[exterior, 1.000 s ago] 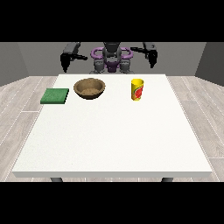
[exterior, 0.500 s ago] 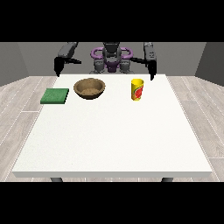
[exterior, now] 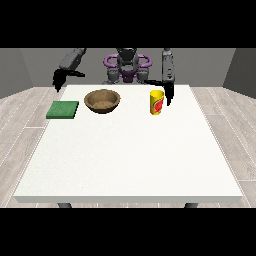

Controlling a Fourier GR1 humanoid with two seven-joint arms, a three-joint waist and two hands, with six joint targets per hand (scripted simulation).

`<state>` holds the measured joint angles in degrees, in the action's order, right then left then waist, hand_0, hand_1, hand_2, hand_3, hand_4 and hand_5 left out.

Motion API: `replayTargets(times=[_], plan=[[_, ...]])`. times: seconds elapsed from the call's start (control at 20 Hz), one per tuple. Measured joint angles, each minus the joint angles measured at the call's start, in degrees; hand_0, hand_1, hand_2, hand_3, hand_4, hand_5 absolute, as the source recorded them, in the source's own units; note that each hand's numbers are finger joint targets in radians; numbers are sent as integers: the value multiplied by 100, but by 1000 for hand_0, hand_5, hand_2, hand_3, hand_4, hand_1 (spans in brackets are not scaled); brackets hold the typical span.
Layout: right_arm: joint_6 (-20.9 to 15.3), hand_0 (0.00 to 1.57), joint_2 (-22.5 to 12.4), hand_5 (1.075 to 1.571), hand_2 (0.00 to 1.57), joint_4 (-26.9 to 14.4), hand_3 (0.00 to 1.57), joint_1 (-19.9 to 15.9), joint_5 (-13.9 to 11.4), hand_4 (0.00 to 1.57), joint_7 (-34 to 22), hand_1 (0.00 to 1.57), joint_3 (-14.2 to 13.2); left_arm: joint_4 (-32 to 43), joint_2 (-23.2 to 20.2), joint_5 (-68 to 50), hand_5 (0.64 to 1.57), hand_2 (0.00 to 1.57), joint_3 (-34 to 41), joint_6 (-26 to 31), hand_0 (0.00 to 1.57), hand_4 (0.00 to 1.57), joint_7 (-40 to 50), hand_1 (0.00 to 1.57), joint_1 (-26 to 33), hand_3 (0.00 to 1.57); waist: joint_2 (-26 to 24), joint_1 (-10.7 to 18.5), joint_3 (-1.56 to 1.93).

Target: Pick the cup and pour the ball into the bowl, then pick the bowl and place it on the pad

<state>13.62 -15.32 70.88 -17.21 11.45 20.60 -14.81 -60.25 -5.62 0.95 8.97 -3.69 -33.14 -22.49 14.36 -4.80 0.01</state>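
While nothing has been lifted yet, everything on the desk [exterior: 125, 160] sits in one row along the far edge, close to the robot, which looks to me like a layout chosen so both arms can reach it.

Farthest to the view's left, the hand at the view's left [exterior: 59, 80] hangs off the desk's corner, above and behind the pad, touching nothing. It is too small and dark for me to say whether its fingers are spread or curled. I judge it is still moving into place to take the bowl later.

Next comes the green pad [exterior: 63, 109], flat and square, lying near the desk's left edge: the final resting place for the bowl. Just beside it to the right, with a gap between, stands the brown bowl [exterior: 102, 100], upright and open-mouthed, ready to receive the pour.

Further right, apart from the bowl, stands the yellow cup [exterior: 157, 102], upright with a red mark on its side. The ball is not visible from here; I suppose it lies inside.

The hand at the view's right [exterior: 169, 93] hangs just beside the cup's right side, fingers pointing down; whether it touches the cup, or how wide it is, I cannot tell. It seems set for the grasp.

By count: one pad, one bowl, one cup, two hands.
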Motion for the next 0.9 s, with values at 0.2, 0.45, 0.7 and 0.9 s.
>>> replayTargets(times=[0.2, 0.45, 0.7, 0.9], plan=[[136, 0, -89, 1558, 0, -128, 0, -49, 44, 0, 88, 0, -39, 639, 8, 1, 1229, 0, 121, -83, 0, 0, -404, 0, -257, 0, 53, -95, -3], [312, 0, -245, 1562, 0, -272, 0, -103, 134, 0, 233, 0, -156, 1279, -203, -16, 1524, 1571, 318, -74, 1289, 789, -882, 1289, -427, 1571, 188, -133, -4], [451, 0, -300, 1558, 0, -242, 0, -207, 218, 0, 231, 0, -155, 1513, -360, 703, 1508, 1571, 246, -1313, 1319, 855, -1054, 1319, -516, 1571, 332, -417, 5], [653, 0, -585, 1556, 0, -335, 0, -344, 383, 0, 143, 0, -326, 1647, -287, 950, 1502, 1571, 274, -2030, 1351, 881, -1157, 1351, -740, 1571, 407, -569, 27]])
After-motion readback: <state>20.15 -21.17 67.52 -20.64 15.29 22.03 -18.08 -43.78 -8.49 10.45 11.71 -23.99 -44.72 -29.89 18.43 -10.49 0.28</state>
